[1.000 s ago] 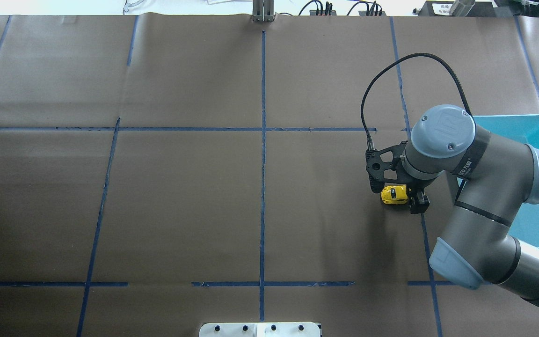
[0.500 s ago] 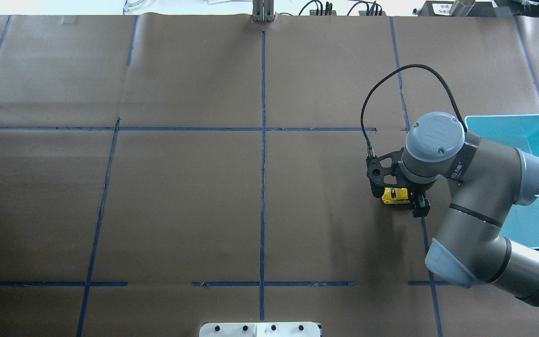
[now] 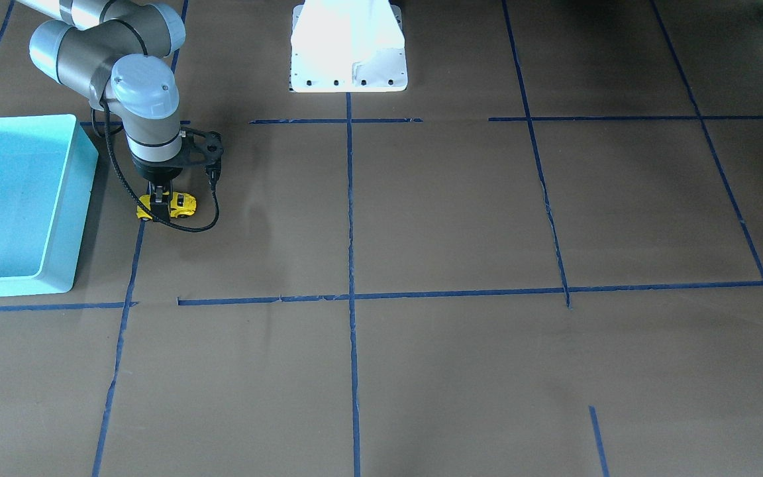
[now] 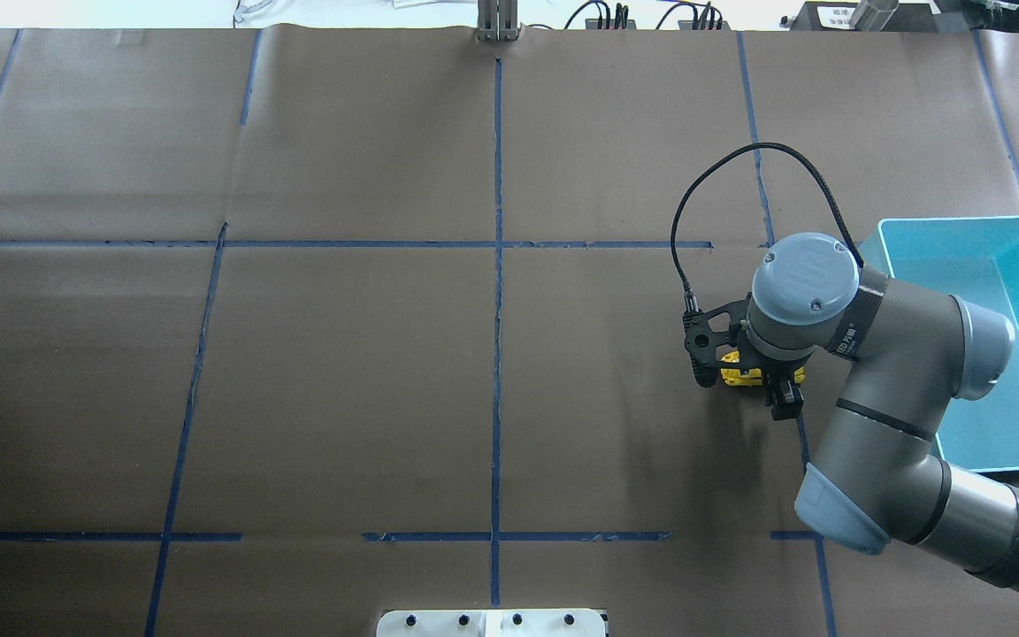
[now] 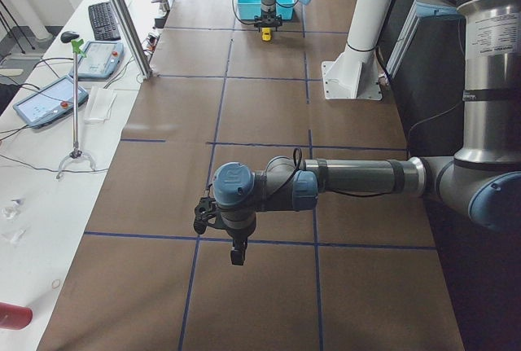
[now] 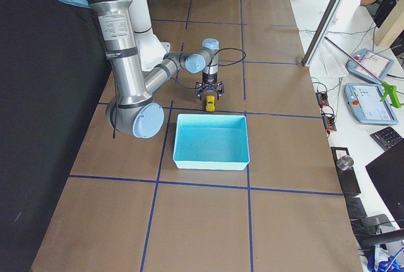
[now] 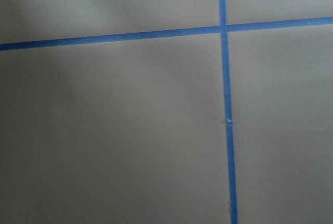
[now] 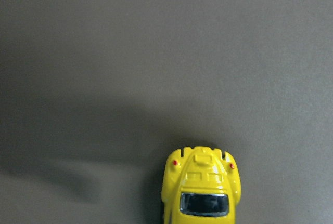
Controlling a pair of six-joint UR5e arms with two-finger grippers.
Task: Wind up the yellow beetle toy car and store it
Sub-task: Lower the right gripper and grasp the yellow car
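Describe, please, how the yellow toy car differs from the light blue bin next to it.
The yellow toy car is tiny; the light blue bin is far larger. The car has a rounded, closed body; the bin is an open rectangular tray. The car sits right under the right gripper; the bin stands apart from it. Both rest on the brown table.

right arm (image 4: 881, 354) lower, yellow car (image 4: 735, 379) more covered
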